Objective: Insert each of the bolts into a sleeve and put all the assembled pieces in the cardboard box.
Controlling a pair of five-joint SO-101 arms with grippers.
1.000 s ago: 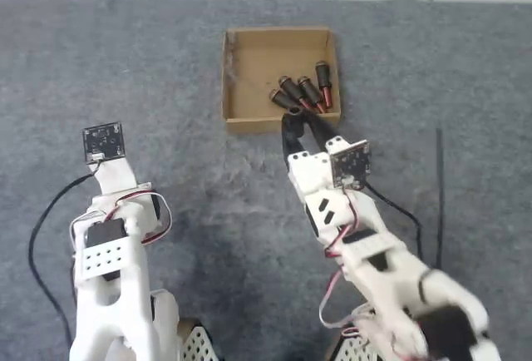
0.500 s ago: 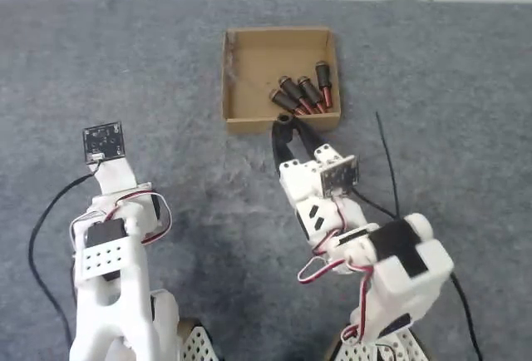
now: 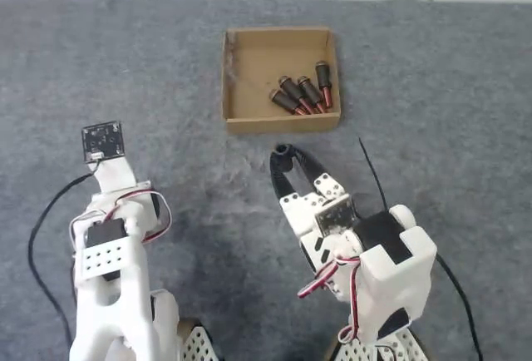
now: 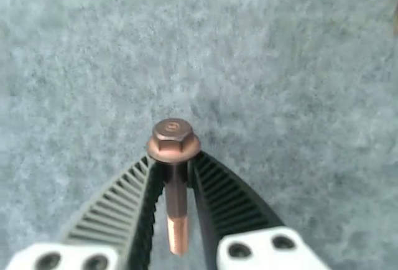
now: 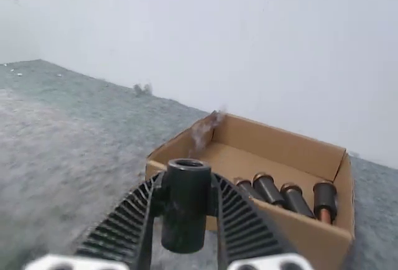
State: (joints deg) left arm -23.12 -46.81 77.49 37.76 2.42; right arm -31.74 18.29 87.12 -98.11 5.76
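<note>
My left gripper (image 4: 176, 169) is shut on a copper bolt (image 4: 174, 142), hexagonal head up past the fingertips, threaded end back between the fingers, over bare grey carpet. The left arm (image 3: 112, 211) stands at the table's left. My right gripper (image 3: 288, 164) is shut on a black sleeve (image 3: 283, 152), seen upright with its bore open in the right wrist view (image 5: 185, 204). It hangs a short way in front of the cardboard box (image 3: 249, 78). Several assembled pieces (image 3: 303, 93) lie in the box's right half, also seen from the right wrist (image 5: 280, 192).
Grey carpet (image 3: 183, 153) covers the table. A thin black cable (image 3: 371, 180) sticks up beside the right arm. A white wall (image 5: 249, 33) rises behind the box. The box's left half is bare.
The right arm has drawn back from the box's front wall toward the near side, still holding the sleeve. The left arm has not moved.
</note>
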